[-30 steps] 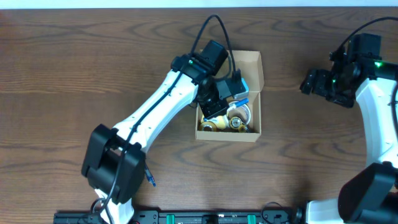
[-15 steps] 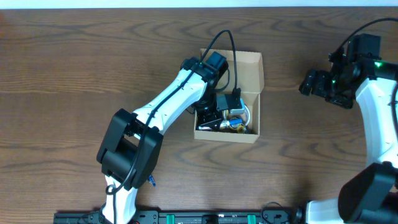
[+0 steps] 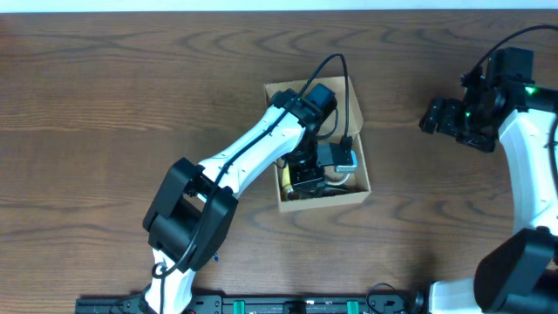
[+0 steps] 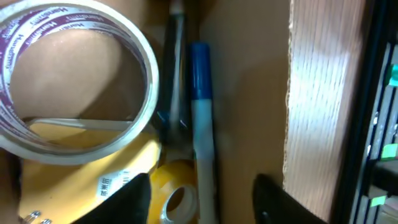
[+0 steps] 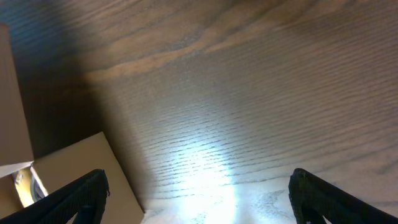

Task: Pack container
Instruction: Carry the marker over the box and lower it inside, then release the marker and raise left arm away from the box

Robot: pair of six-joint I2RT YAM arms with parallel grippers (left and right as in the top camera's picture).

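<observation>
The tan cardboard container (image 3: 324, 201) lies mid-table, slightly turned, and my left arm reaches down into it. My left gripper (image 3: 305, 178) is inside, open. In the left wrist view the left gripper (image 4: 202, 208) has its dark fingers (image 4: 134, 202) apart on either side of a small yellow tape roll (image 4: 177, 193) and the end of a blue-and-white marker (image 4: 200, 124), gripping neither. A large clear tape roll (image 4: 74, 81) lies beside them on the container floor. My right gripper (image 3: 433, 115) hovers at the far right, open and empty (image 5: 205, 205).
The container's inner wall (image 4: 249, 93) runs just right of the marker, with wooden tabletop (image 4: 323, 93) beyond it. A corner of the cardboard box (image 5: 74, 168) shows at the right wrist view's lower left. A small blue object (image 3: 213, 255) lies near the left arm's base.
My left gripper has opened and pushed further into the container. The container has slid and turned slightly under the arm. The right arm has not moved.
</observation>
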